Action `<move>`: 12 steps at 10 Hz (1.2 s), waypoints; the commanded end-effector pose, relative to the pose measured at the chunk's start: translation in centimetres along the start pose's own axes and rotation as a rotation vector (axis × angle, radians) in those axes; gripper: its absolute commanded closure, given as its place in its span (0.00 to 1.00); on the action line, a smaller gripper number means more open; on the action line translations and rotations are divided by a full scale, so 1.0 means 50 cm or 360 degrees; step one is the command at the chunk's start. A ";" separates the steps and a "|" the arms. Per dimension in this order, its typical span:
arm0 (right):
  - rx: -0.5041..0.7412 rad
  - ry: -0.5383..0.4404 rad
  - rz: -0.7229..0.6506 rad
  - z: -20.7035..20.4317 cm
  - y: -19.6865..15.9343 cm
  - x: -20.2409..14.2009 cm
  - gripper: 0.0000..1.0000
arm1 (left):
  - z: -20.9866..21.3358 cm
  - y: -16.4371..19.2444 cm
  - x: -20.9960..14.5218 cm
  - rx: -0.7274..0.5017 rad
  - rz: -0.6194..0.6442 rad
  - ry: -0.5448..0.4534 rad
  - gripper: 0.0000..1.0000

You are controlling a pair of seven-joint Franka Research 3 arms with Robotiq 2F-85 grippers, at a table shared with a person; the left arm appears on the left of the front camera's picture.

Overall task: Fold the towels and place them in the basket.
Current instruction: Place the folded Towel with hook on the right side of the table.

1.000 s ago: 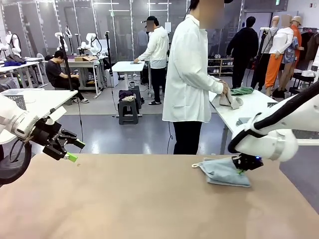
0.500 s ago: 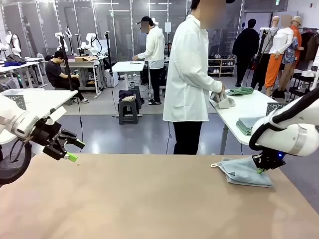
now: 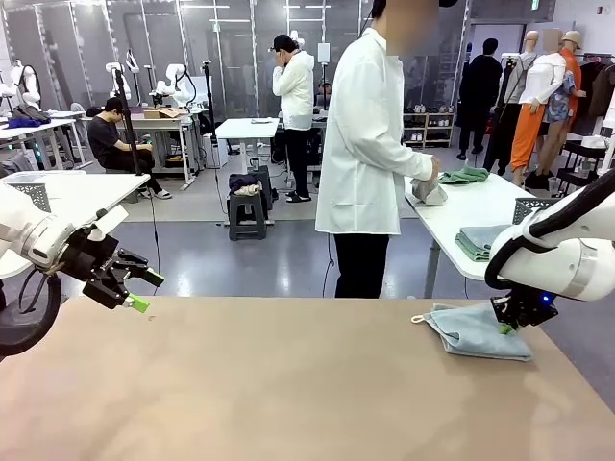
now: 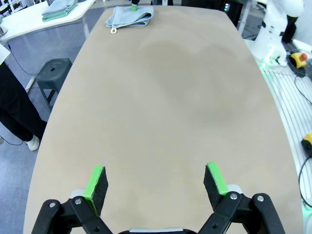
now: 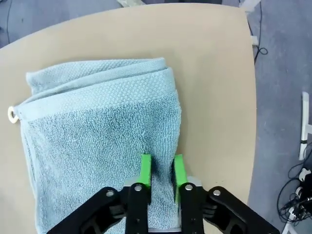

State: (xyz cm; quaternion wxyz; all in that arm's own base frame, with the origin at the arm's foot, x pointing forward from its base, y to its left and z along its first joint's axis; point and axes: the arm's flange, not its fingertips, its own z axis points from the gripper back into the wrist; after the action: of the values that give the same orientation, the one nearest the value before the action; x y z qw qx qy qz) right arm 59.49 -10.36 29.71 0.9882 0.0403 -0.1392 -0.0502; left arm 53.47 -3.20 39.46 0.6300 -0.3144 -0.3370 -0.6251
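Front view: the folded towel [image 3: 476,331] lies at the right end of the tabletop [image 3: 288,384], with your right pincer [image 3: 506,327] on its edge.

Left wrist view: your left pincer [image 4: 155,170] is wide open and empty.

Right wrist view: the pads [image 5: 145,168] are narrowly parted. You cannot tell whether they grip, so pulling away could snag and unfold the towel.

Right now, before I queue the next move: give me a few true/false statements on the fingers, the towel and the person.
1. The left fingers stand wide open with nothing between them. True.
2. The blue-grey towel lies spread out flat in the middle of the table. False: it lies folded near the table's right end.
3. The right fingers are down at the towel's edge. True.
4. The person is holding the blue-grey towel. False: the person's hands are on a cloth at the side table behind.
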 end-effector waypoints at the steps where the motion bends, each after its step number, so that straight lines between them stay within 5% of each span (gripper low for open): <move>1: 0.0023 -0.0038 0.0029 -0.006 -0.009 0.003 0.51 | 0.002 -0.003 0.004 0.0007 0.0009 0.0011 0.00; 4: 0.0008 -0.0104 0.0079 0.065 -0.008 -0.017 0.16 | 0.002 -0.003 0.004 0.0007 0.0009 0.0011 0.00; 6: -0.0066 -0.0199 0.0084 0.189 0.016 -0.051 0.00 | 0.002 -0.003 0.004 0.0007 0.0009 0.0011 0.00; 7: -0.0018 -0.0275 0.0099 0.266 0.033 -0.079 0.13 | 0.002 -0.003 0.004 0.0007 0.0009 0.0011 0.00; 12: 0.0126 -0.0540 0.0124 0.633 0.094 -0.286 0.13 | 0.002 -0.003 0.004 0.0007 0.0009 0.0011 0.00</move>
State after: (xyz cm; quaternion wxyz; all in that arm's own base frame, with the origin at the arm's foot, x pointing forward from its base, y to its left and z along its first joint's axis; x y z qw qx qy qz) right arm 39.69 -6.48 55.32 0.9505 0.0482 -0.3063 -0.0205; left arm 53.47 -3.22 39.49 0.6298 -0.3142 -0.3371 -0.6253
